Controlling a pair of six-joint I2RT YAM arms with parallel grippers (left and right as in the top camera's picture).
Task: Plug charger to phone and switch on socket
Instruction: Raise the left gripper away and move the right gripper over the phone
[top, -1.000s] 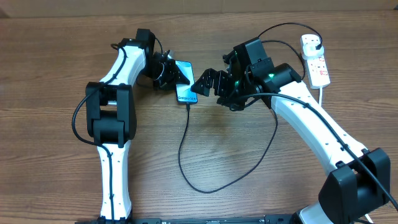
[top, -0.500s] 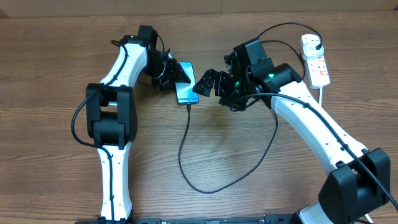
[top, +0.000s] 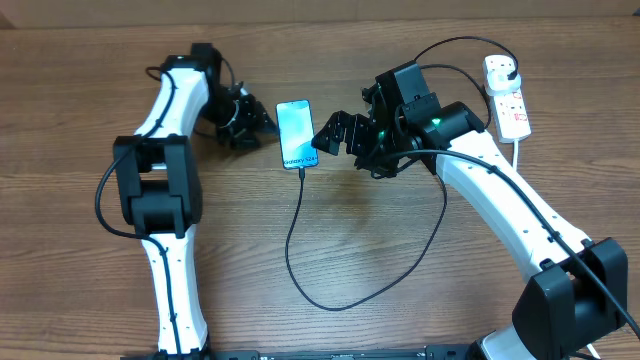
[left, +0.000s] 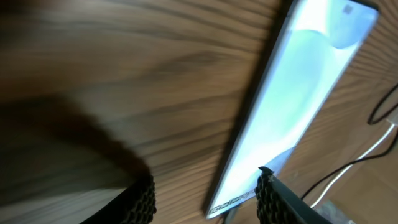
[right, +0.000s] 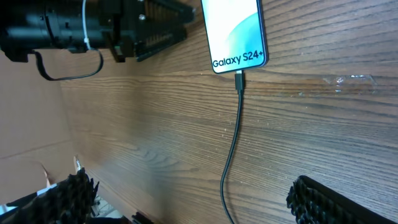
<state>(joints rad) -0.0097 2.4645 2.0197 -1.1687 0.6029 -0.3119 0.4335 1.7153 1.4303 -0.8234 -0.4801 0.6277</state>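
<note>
From above, the phone (top: 295, 131) lies flat on the wooden desk (top: 80, 250), screen up and lit pale blue. It sits between the two arms. The charger (top: 292, 240) is joined to the phone's near end. Its thin black cable drops toward the front of the desk, loops round, then climbs past the right arm to the socket (top: 510, 105) at the far right. A white plug sits in the far end of that white strip. I cannot tell how its switches are set. The left tool (top: 250, 122) rests just left of the phone, clear of it, with nothing in it. The right tool (top: 328, 135) hangs just right of the phone's near end, also empty.

In the left wrist view the picture is smeared. The phone (left: 298, 106) runs as a bright slanted bar across the right half, over the wood grain of the desk (left: 124, 74). The left tool (left: 205, 202) shows only its two ribbed fingers (left: 140, 202) at the bottom edge. They stand partly spread, and there is no grip on anything.

In the right wrist view the near end of the phone (right: 233, 31) shows the words "Galaxy S24+". The connector of the charger (right: 233, 143) is seated in its edge, and the cable trails down across the desk (right: 323, 124). The left tool (right: 149, 28) lies black at the upper left, near the phone's side but not touching it. The right tool (right: 193, 199) has its fingers (right: 78, 190) at the two bottom corners. They are spread as wide as they go and hold nothing, and the cable on the desk runs between them.
</note>
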